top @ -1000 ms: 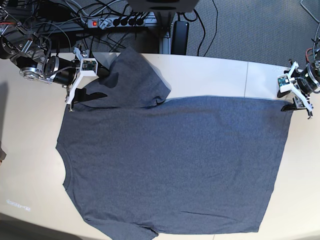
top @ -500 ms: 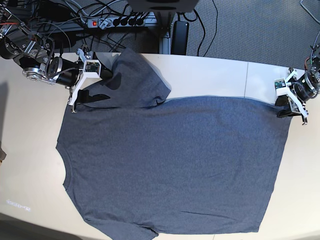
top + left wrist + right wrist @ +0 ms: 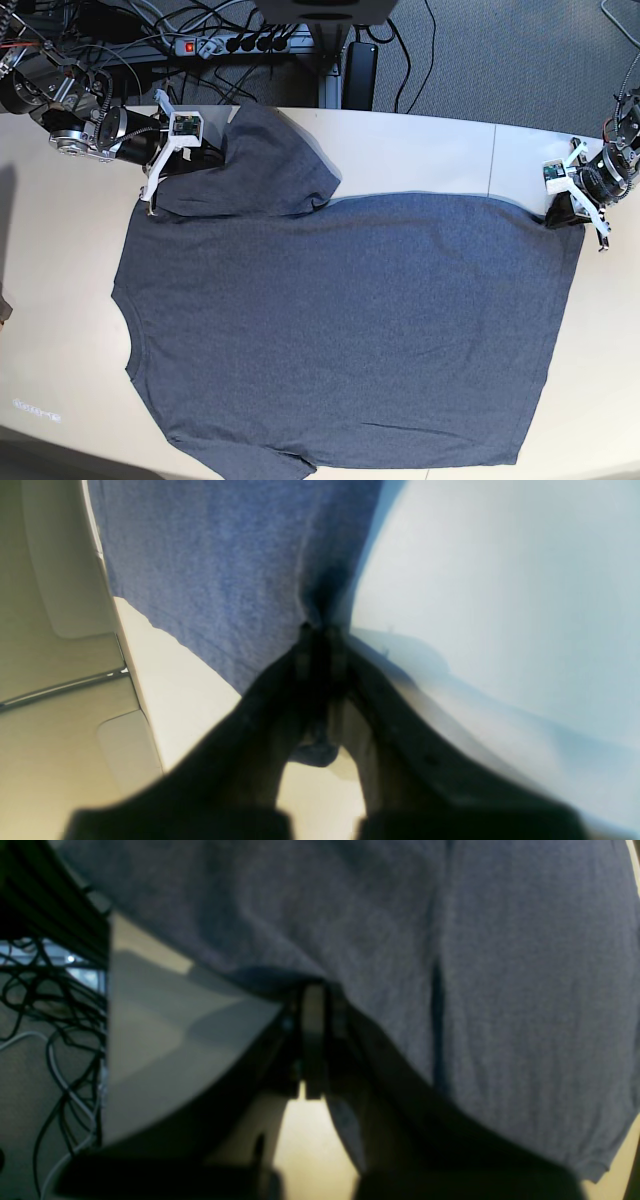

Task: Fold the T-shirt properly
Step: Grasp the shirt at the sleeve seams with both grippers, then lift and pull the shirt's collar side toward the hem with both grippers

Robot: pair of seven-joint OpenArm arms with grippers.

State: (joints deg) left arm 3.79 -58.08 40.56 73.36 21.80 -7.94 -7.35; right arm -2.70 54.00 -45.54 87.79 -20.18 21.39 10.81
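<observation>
At about ten o'clock in the base view, the right gripper (image 3: 158,180) has its jaws pressed together on the T-shirt (image 3: 340,330) at the shoulder beside the folded-over sleeve; its wrist view shows cloth pinched between the closed fingers (image 3: 314,1040). One T-shirt lies spread flat over the table (image 3: 420,150), collar edge toward nine o'clock. At about two o'clock, the left gripper (image 3: 560,212) is clamped on the shirt's hem corner, fabric bunched at its fingertips (image 3: 320,645). Two grippers, one shirt.
</observation>
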